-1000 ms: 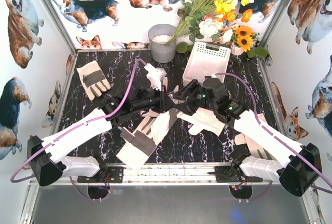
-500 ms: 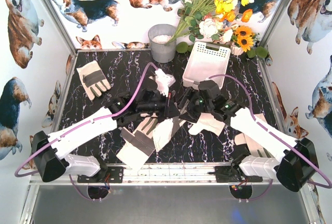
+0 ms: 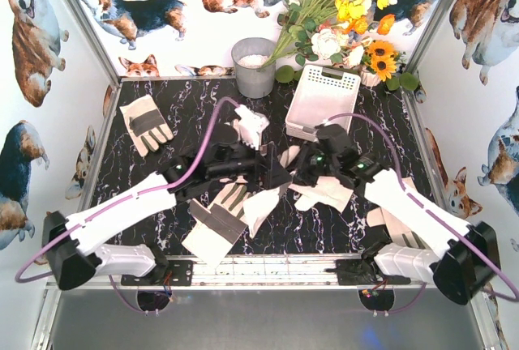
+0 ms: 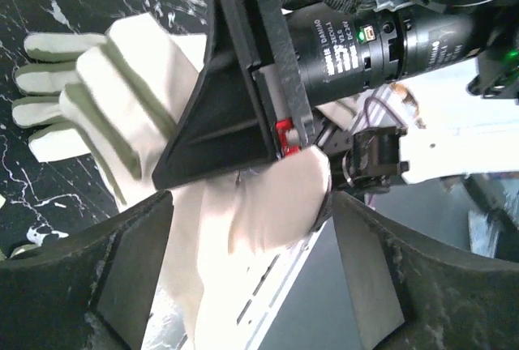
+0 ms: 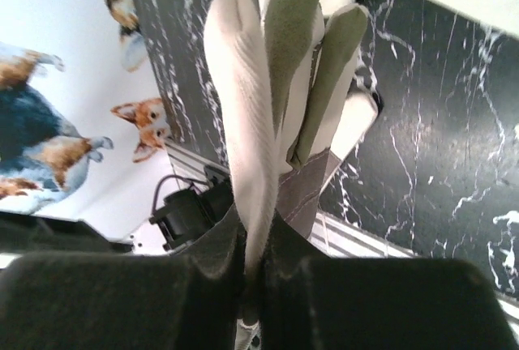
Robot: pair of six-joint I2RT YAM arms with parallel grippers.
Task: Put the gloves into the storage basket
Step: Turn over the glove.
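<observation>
A cream glove with grey-panelled fingers (image 5: 280, 58) hangs between the two grippers above the table's middle (image 3: 261, 204). My right gripper (image 5: 258, 245) is shut on its edge, and the glove's fingers stretch away from the jaws. My left gripper (image 4: 251, 228) stands open around the same glove's cuff (image 4: 268, 204), its jaws apart on either side and not pressing it. Four more gloves lie on the table: one at the far left (image 3: 144, 123), one near the front (image 3: 212, 224), one under the right arm (image 3: 328, 192), one at the front right. The white storage basket (image 3: 302, 99) stands at the back right.
A grey metal bucket (image 3: 254, 66) stands at the back beside the basket. A bunch of artificial flowers (image 3: 340, 18) leans over the back right corner. The two arms meet closely over the middle of the black marble table (image 3: 186, 107).
The left gripper has opened and let go of the glove. The right gripper has shut on it. Both arms have shifted slightly at the table's middle.
</observation>
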